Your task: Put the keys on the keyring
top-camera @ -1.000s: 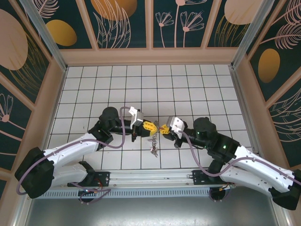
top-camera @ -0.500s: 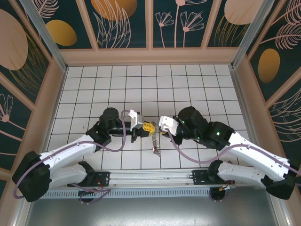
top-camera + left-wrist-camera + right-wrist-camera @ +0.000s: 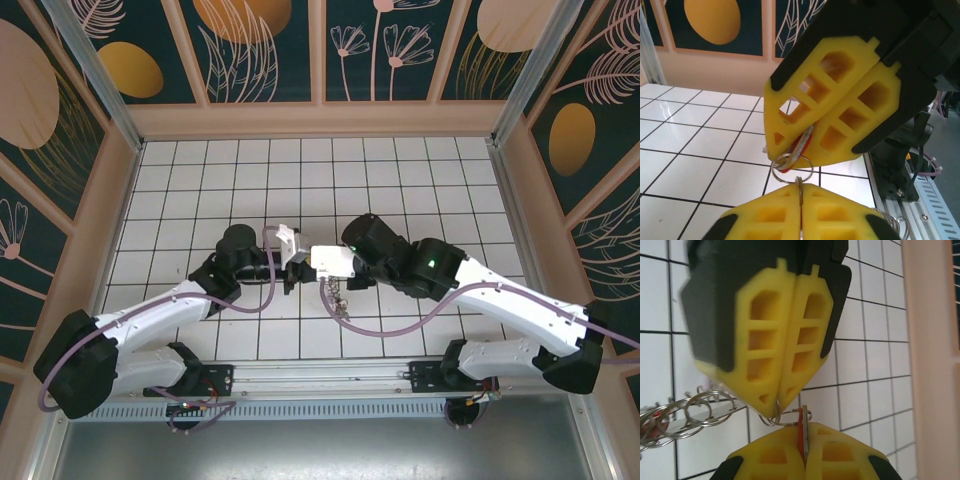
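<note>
My two grippers meet tip to tip above the middle of the tiled floor. The left gripper point(image 3: 298, 266) point(image 3: 800, 186) has its yellow jaws shut edge-on over a thin silver ring of the keyring point(image 3: 811, 170). A key with a red head point(image 3: 801, 145) point(image 3: 800, 437) is pinched upright in the shut right gripper point(image 3: 322, 268) point(image 3: 803, 427). This key's tip lies inside that small ring point(image 3: 785, 422). More linked rings of the keyring point(image 3: 690, 412) dangle below the grippers point(image 3: 337, 297), with a bit of red among them.
The white tiled floor point(image 3: 400, 180) stretches out behind and to both sides. Peach side walls point(image 3: 320, 118) close it in. A metal rail point(image 3: 320, 378) with both arm bases runs along the near edge.
The right arm has swung left and brought its key up against the left gripper's tips. The left gripper has hardly moved. The dangling rings stay below them.
</note>
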Controlling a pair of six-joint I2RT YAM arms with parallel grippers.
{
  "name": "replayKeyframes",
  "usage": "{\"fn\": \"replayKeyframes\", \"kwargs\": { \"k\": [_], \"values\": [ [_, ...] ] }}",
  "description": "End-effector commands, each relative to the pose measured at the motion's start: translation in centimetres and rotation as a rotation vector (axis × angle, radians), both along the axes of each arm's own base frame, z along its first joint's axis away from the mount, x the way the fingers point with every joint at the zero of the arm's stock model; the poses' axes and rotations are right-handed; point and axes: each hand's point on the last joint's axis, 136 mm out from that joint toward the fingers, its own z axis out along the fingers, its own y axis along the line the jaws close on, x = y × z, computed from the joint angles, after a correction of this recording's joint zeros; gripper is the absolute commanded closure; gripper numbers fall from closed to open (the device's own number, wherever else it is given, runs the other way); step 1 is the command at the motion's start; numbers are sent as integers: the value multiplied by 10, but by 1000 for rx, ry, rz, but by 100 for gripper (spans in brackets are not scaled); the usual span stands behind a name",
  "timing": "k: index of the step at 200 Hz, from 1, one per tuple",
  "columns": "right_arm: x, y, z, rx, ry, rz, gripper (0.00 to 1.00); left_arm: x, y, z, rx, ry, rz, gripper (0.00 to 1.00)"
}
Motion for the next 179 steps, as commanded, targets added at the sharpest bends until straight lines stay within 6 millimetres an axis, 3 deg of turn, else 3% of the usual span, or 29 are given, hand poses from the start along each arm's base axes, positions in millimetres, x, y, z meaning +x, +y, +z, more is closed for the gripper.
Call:
{"fn": "replayKeyframes", "kwargs": {
  "k": [1, 33, 60, 96, 105, 149, 179],
  "values": [
    [23, -4, 46, -32, -234, -14, 100, -9, -3, 16, -60, 26, -47, 76],
    [25, -10, 55, -122, -362, 41, 100, -11, 13, 16, -85, 18, 35, 56],
    [31, -15, 60, -174, -444, 50, 100, -7, 30, 21, -181, 35, 144, 26],
    [33, -18, 72, -194, -493, 52, 100, 12, 41, 18, -153, 42, 289, 20],
    [32, -18, 77, -181, -496, 51, 100, 23, 48, 15, -147, 59, 373, 2],
    [31, -21, 107, -72, -492, 37, 100, 66, 81, 5, -148, 119, 689, 1],
    [34, -18, 104, -36, -452, 42, 100, 83, 103, 3, -135, 123, 836, 1]
  ]
}}
